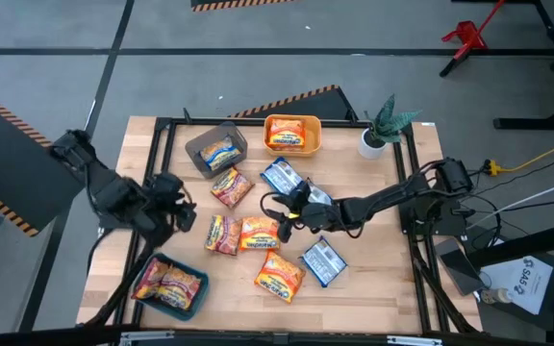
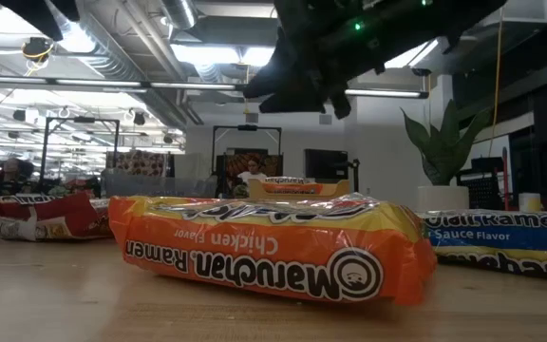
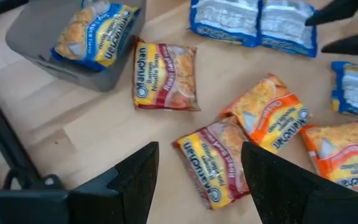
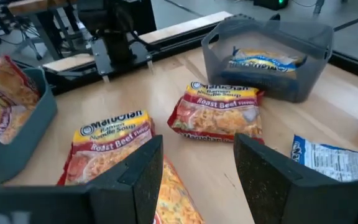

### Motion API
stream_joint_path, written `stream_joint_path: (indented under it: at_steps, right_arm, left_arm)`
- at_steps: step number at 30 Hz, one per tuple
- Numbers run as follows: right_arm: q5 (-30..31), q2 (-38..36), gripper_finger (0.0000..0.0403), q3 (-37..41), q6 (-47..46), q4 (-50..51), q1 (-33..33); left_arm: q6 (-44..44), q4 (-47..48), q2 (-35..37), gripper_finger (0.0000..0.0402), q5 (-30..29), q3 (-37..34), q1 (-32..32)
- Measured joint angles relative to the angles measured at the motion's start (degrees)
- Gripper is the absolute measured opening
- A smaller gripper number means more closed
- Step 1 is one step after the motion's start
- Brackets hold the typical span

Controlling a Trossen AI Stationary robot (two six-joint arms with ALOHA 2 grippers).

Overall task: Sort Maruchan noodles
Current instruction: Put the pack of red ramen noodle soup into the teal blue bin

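Observation:
Several Maruchan noodles packets lie flat and loose on the wooden table: two red ones (image 1: 231,185) (image 1: 223,234), two orange ones (image 1: 259,234) (image 1: 279,274), and blue ones (image 1: 282,178) (image 1: 322,261). My left gripper (image 1: 183,207) hovers open at the table's left side, left of the packets; in its wrist view its fingers (image 3: 138,177) frame a red packet (image 3: 213,165) well below. My right gripper (image 1: 279,219) hangs open over the middle of the table, well above the orange and red packets (image 4: 107,146). Neither holds anything.
A grey bin (image 1: 200,154) at the far left holds a blue-edged packet. An orange bin (image 1: 292,146) at the far middle holds an orange one. A teal bin (image 1: 195,303) at the near left holds red ones. A potted plant (image 1: 383,130) stands far right.

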State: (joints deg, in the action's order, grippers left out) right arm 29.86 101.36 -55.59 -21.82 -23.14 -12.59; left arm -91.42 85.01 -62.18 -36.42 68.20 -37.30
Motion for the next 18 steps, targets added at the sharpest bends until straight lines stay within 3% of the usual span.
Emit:
stream_joint_path:
  at_steps: [6, 11, 18]
  right_arm:
    - [-0.5, 2.9, 0.0184, -1.5, 2.8, -1.1, -0.1]
    - [-4.2, 7.7, 0.0184, -8.4, 7.2, 1.8, -0.2]
    - [-6.8, 14.8, 0.0184, -18.6, 12.5, 9.0, -0.2]
  left_arm:
    - [14.9, -5.6, 2.5, 0.0222, 2.7, 0.0, 11.8]
    - [28.3, -16.9, 2.4, 0.0222, 11.5, -4.1, 20.1]
    - [29.0, -22.5, 3.1, 0.0222, 17.3, -16.4, 24.8]
